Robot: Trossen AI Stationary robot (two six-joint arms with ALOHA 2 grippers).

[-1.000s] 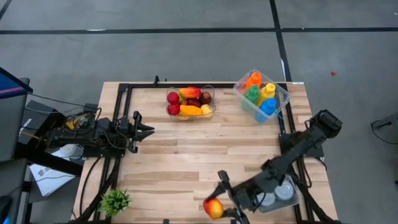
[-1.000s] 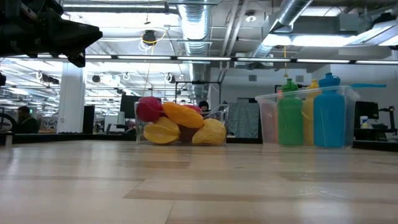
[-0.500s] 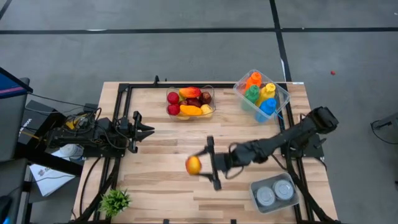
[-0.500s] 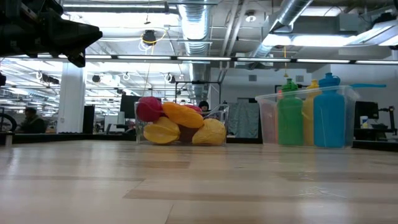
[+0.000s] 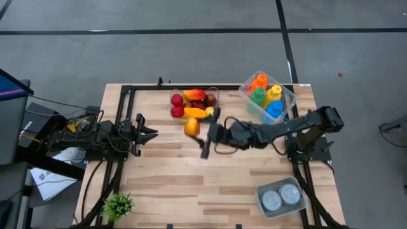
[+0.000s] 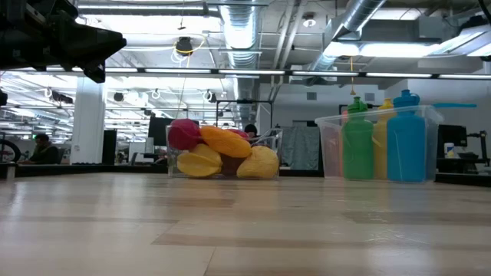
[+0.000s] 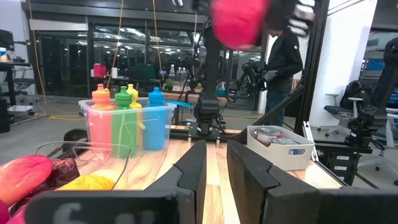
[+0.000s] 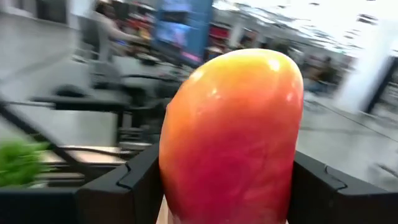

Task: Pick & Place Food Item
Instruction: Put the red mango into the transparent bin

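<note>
The right end effector (image 5: 202,130) grips a mango (image 5: 191,126) above the worktop (image 5: 191,184), just beside the fruit bin (image 5: 216,104). The left end effector (image 5: 147,133) waits at the worktop's left edge, its fingers (image 7: 193,168) nearly closed on nothing.

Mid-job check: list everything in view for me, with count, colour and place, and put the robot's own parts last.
Table: one, light wood.
Fruit bin: one, clear, far edge centre; red, orange and yellow fruit inside.
Bottle bin: one, clear, far right corner; orange, green, yellow and blue bottles.
Can tray: one, pale, near right corner; two silver cans.
Plant: one, green, near left corner.
Mango: one, orange-red, carried just in front of the fruit bin.
Right hand: closed on the mango, mid-table.
Left hand: waiting at the left edge.
</note>
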